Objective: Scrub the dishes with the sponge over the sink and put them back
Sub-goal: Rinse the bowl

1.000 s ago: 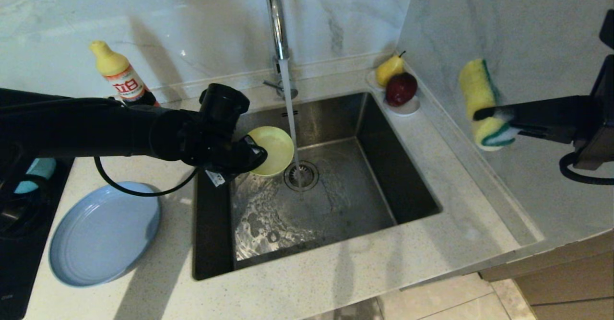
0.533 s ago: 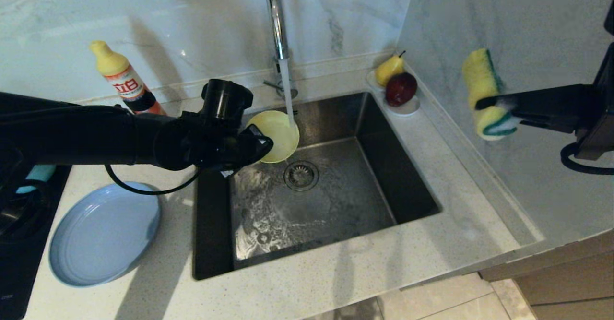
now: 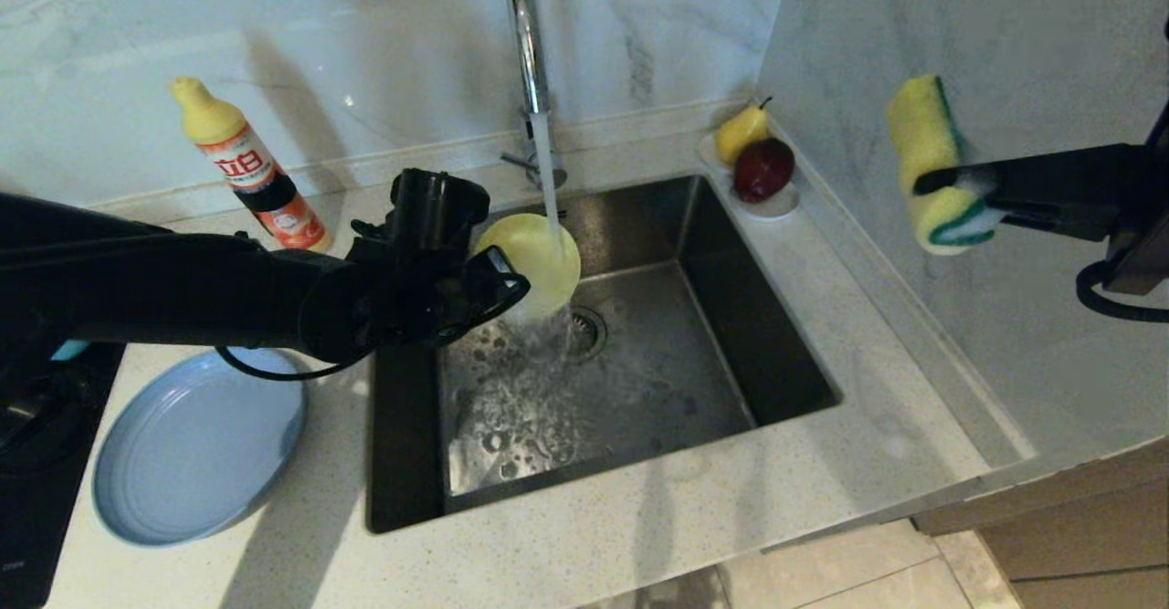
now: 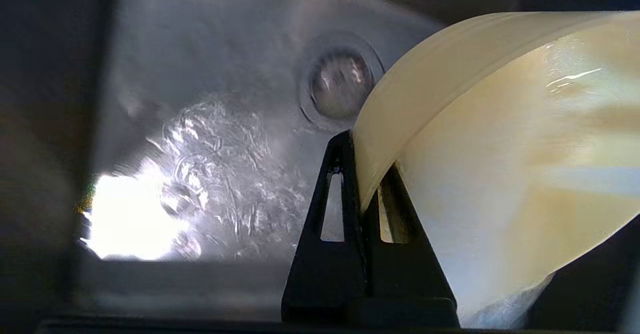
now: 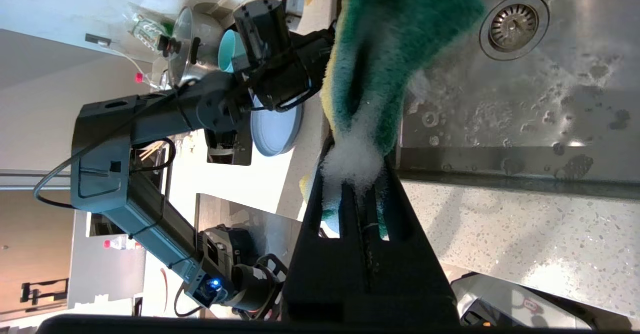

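whereas a second ago the yellow bowl (image 3: 539,262) hung beside the falling water and the stream ran straight into the drain strainer (image 3: 584,332), the left gripper (image 3: 498,285) has since carried it up and toward the tap (image 3: 528,52), so the stream now strikes the bowl's inside near its upper rim and spills off into the sink (image 3: 639,381), where the water on the basin floor looks more broken and spattered than before. the left gripper is clamped on the bowl's rim, one finger inside and one outside as the left wrist view shows, holding it tilted with its opening turned toward the tap. the right gripper (image 3: 950,189) has drifted slightly upward and stays well off to the right, above the bench and clear of the basin, pinched shut on the sponge (image 3: 932,162), which is squeezed at the middle and shows white suds at the grip. this reads as the rinse of the yellow bowl, with the scrubbing of it probably behind; next would be draining it and setting it back on the bench. the grey-blue plate (image 3: 196,445) lies flat on the bench left of the sink, and a sliver of the teal bowl (image 5: 227,51) shows behind the left arm in the right wrist view; whether either has been scrubbed cannot be told. a dish-soap bottle (image 3: 247,166) stands by the wall, and a saucer with a pear and an apple (image 3: 758,166) sits at the sink's far right corner.
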